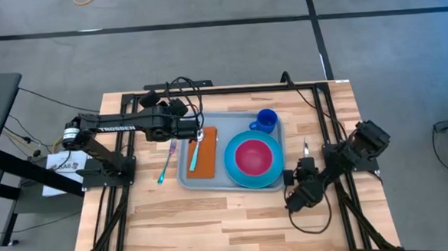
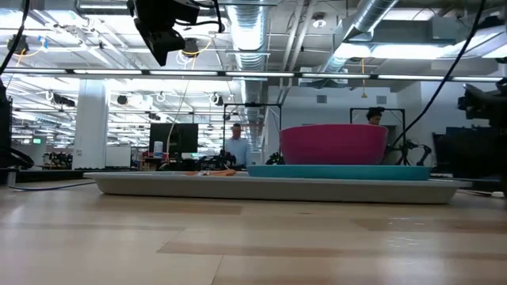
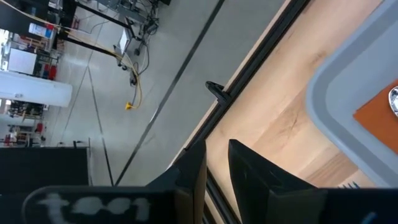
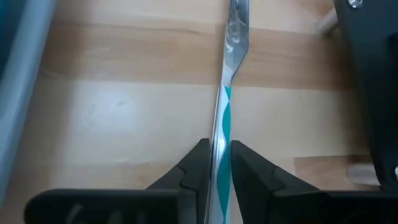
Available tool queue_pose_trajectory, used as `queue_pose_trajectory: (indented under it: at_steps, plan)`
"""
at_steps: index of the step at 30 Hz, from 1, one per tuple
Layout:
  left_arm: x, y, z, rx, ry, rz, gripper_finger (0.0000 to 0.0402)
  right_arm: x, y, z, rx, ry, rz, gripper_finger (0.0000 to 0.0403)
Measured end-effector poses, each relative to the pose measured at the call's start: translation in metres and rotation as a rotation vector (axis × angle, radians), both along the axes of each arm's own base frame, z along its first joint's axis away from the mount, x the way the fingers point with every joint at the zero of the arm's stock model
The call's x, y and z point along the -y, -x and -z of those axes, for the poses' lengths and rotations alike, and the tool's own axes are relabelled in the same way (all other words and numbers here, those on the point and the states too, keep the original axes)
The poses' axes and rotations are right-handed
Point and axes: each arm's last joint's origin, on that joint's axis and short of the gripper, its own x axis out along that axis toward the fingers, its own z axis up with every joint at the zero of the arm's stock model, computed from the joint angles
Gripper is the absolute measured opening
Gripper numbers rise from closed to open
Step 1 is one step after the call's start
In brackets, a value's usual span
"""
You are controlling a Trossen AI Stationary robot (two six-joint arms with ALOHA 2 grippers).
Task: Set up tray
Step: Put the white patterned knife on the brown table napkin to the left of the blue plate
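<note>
The tray (image 1: 192,178) sits in the middle of the table (image 1: 236,217), already carrying an orange napkin (image 1: 202,153) with a spoon (image 1: 195,151) on it, a light-blue plate (image 1: 238,171) with a pink bowl (image 1: 253,156), and a blue cup (image 1: 265,121) at the far right corner. A fork (image 1: 167,161) lies on the bare wood just left of the tray.

The right gripper (image 1: 306,166) is near the tray's right edge, and its wrist view shows the fingers (image 4: 194,163) around the teal handle of a knife (image 4: 225,112), not yet closed on it, blade pointing away over the wood. The step in hand looks like bringing this knife to the tray. To do it well, the arm should close the grip, then lift enough for the blade tip to clear the raised rim, travel left, and lower the knife flat on a free strip of tray, probably the narrow gap near the plate, without nudging the plate or bowl. The grip will sit toward the front of the handle, but the blade may still droop or swing; slow movement helps.

The left gripper (image 1: 196,130) hovers above the tray's far left corner, over the napkin's far end. Its fingers (image 3: 249,165) appear nearly pressed together with only a thin slit between, though the angle makes that hard to confirm, and nothing is visibly held.
</note>
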Motion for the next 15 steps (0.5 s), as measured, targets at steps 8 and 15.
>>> queue_pose_trajectory:
  at_steps: [8,15]
  plan:
    - [0.001,0.000,0.001,0.004,0.047,-0.003,0.0059,-0.005,0.006,0.000,-0.008,-0.007,-0.026,0.0054]
    - [0.004,0.000,0.001,0.006,0.053,0.007,0.0059,-0.006,0.009,0.012,-0.036,0.068,-0.064,0.0031]
